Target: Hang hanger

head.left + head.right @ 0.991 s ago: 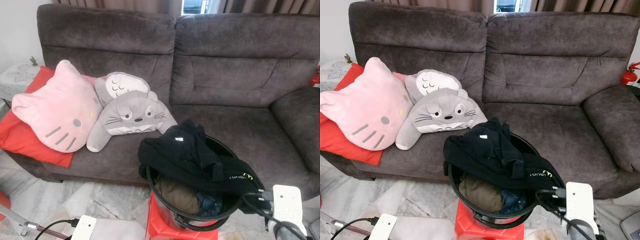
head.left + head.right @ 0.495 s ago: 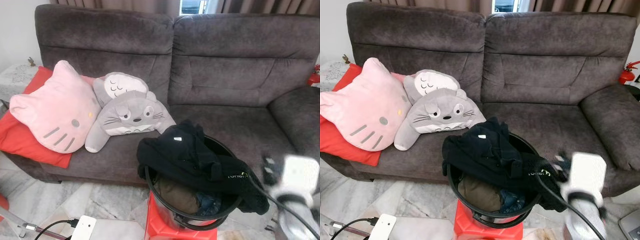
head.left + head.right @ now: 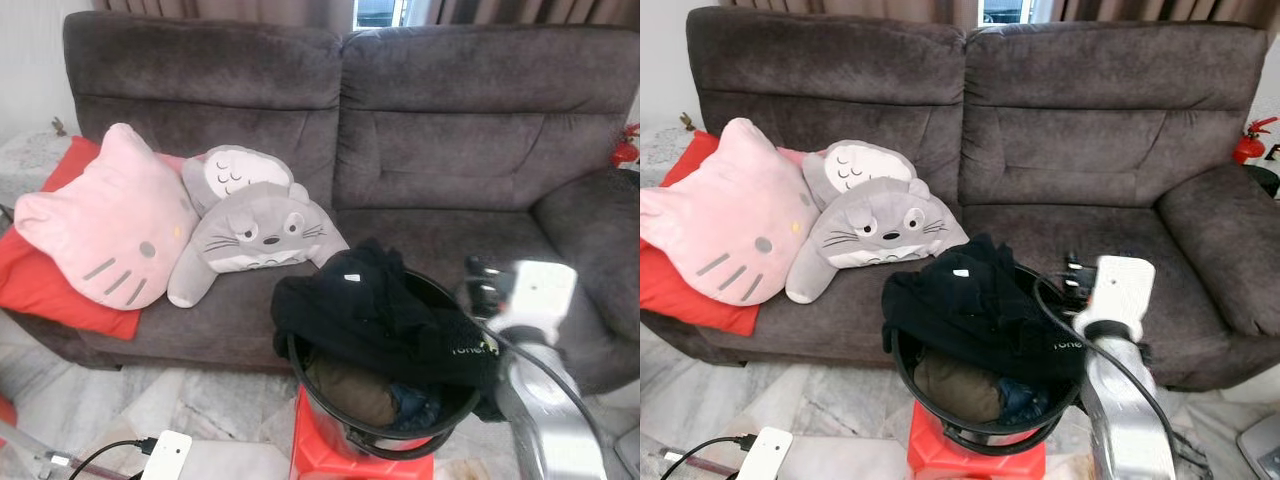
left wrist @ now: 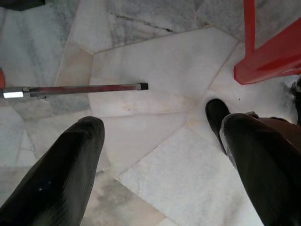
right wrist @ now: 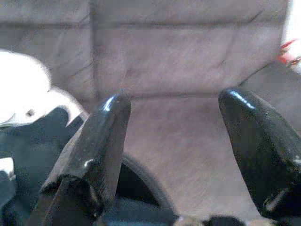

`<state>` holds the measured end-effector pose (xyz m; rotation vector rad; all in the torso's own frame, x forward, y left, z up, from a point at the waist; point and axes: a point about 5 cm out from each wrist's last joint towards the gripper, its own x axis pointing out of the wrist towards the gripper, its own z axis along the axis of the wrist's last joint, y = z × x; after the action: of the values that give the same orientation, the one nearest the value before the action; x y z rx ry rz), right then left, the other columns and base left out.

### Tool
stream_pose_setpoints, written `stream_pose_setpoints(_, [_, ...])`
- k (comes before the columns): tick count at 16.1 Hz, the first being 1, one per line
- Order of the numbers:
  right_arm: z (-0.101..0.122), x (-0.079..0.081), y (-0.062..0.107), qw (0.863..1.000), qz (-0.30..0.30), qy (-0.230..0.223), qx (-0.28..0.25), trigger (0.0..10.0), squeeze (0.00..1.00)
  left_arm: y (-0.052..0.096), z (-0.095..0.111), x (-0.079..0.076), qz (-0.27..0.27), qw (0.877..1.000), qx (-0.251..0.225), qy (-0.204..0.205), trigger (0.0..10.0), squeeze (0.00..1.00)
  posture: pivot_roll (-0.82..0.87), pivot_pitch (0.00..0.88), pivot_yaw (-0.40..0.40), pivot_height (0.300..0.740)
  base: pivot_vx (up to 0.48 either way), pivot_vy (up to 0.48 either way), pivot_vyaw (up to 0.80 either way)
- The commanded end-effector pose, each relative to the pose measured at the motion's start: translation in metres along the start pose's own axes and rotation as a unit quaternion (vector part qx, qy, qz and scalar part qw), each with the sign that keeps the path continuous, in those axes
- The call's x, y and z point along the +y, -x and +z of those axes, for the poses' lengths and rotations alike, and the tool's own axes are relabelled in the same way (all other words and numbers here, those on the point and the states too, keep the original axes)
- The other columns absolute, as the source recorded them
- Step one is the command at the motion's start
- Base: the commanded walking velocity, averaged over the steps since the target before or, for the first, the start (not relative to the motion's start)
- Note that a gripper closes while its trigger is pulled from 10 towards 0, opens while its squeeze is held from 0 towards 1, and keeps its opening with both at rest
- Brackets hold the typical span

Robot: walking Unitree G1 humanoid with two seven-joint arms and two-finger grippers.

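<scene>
Laundry basket [image 3: 372, 432] on red stool, grey sofa [image 3: 420, 150] behind

Soft, even daylight is filling the room — a bright patch is glowing at the window [image 3: 378, 12] above the sofa [image 3: 420, 130]. Shadows are staying faint. The right arm [image 3: 1120, 380] is smearing with motion blur in both eye views. The right wrist view is looking hazy and soft — its fingers [image 5: 94, 155] are catching small glints.
</scene>
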<state>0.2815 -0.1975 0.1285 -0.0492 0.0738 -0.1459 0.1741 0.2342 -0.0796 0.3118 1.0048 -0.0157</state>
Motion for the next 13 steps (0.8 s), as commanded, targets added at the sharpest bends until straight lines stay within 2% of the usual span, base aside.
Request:
stream_pose_setpoints(1, [-0.002, 0.006, -0.009, 0.999, 0.032, 0.010, 0.022, 10.0, 0.00, 0.000, -0.002, 0.003, 0.000, 1.000, 0.003, 0.000, 10.0, 0.00, -0.16, 0.000, 0.011, 0.740, 0.000, 0.000, 0.00])
stream_pose_setpoints(2, [0.001, 0.018, -0.020, 0.996, 0.083, -0.010, 0.023, 10.0, 0.00, 0.001, -0.002, 0.003, 0.000, 1.000, 0.003, -0.001, 10.0, 0.00, -0.15, 0.000, 0.015, 0.740, 0.000, 0.000, 0.00])
stream_pose_setpoints(4, [0.006, 0.039, -0.033, 0.987, 0.160, 0.017, 0.027, 10.0, 0.00, 0.001, -0.002, 0.003, 0.000, 1.000, 0.002, -0.002, 10.0, 0.00, -0.15, 0.000, 0.017, 0.740, 0.000, 0.000, 0.00])
stream_pose_setpoints(5, [0.009, 0.054, -0.039, 0.977, 0.212, 0.010, 0.038, 10.0, 0.00, 0.001, -0.002, 0.004, 0.000, 1.000, 0.002, -0.002, 10.0, 0.00, -0.14, 0.000, 0.019, 0.740, 0.000, 0.000, 0.00])
stream_pose_setpoints(7, [0.009, 0.067, -0.048, 0.968, 0.242, 0.006, 0.058, 10.0, 0.00, 0.001, -0.002, 0.004, 0.000, 1.000, 0.002, -0.002, 10.0, 0.00, -0.14, 0.000, 0.019, 0.740, 0.000, 0.000, 0.00])
stream_pose_setpoints(9, [0.006, 0.089, -0.049, 0.946, 0.310, 0.004, 0.092, 10.0, 0.00, 0.001, -0.002, 0.004, 0.000, 1.000, 0.002, -0.001, 10.0, 0.00, -0.13, 0.000, 0.015, 0.740, 0.000, 0.000, 0.00])
stream_pose_setpoints(10, [0.005, 0.093, -0.050, 0.943, 0.316, 0.020, 0.099, 10.0, 0.00, 0.000, -0.002, 0.003, 0.001, 1.000, 0.002, 0.000, 10.0, 0.00, -0.13, 0.000, 0.014, 0.740, 0.000, 0.000, 0.00])
stream_pose_setpoints(11, [0.005, 0.096, -0.051, 0.941, 0.321, 0.010, 0.103, 10.0, 0.00, 0.000, -0.001, 0.003, 0.001, 1.000, 0.001, 0.001, 10.0, 0.00, -0.13, 0.000, 0.013, 0.740, 0.000, 0.000, 0.00])
stream_pose_setpoints(12, [0.009, 0.099, -0.052, 0.940, 0.324, -0.027, 0.103, 10.0, 0.00, 0.000, -0.001, 0.003, 0.001, 1.000, 0.001, 0.002, 10.0, 0.00, -0.13, 0.000, 0.011, 0.740, 0.000, 0.000, 0.00])
stream_pose_setpoints(13, [0.009, 0.101, -0.050, 0.937, 0.330, -0.042, 0.102, 10.0, 0.00, 0.000, -0.001, 0.002, 0.000, 1.000, 0.001, 0.002, 10.0, 0.00, -0.13, 0.000, 0.010, 0.740, 0.000, 0.000, 0.00])
